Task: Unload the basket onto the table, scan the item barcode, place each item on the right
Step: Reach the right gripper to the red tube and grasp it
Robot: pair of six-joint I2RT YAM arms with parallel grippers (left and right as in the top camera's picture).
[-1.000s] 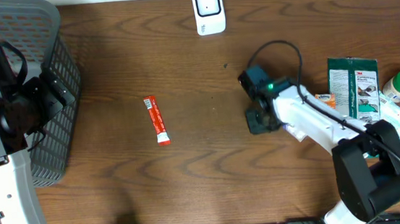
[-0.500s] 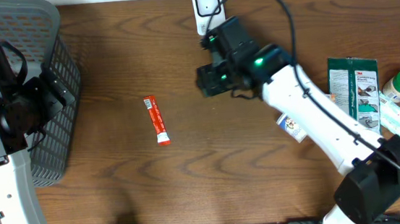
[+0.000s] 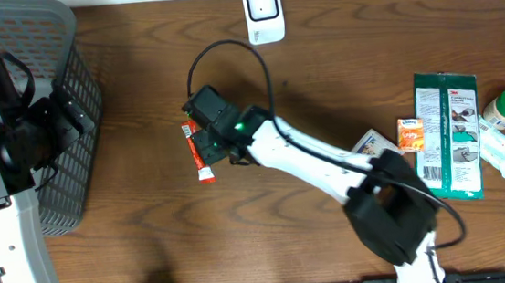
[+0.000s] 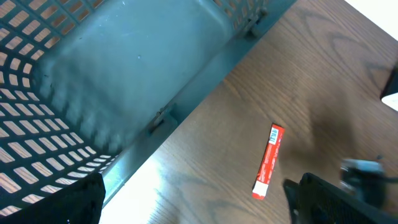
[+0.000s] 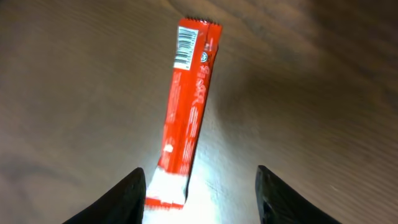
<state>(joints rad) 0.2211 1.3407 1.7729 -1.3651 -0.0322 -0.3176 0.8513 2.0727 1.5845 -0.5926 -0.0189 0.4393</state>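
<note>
Table (image 3: pixel 270 241): bare wood, and it carries everything I work with.
Basket (image 3: pixel 61 48): grey mesh, at the far-left corner.
Left gripper (image 4: pixel 196 183): released, fingers wide, nothing between them, up beside the basket.
Right gripper (image 5: pixel 200 171): jaws apart and low over the pack, one finger either side of its white end. I see no contact, so it is not grasping.
Scanner (image 3: pixel 262 12): white, at the middle of the far edge.
Stick pack (image 5: pixel 186 112): red, flat on the table left of centre, well clear of every edge. Its white sealed end points to the near edge and its barcode is at the other end.
Pack feel: I judge it light, thin, soft and probably slick foil, though the blur leaves that unsure.
Pack hold: I'd pinch across the narrow width near the white end, keeping the barcode uncovered.
</note>
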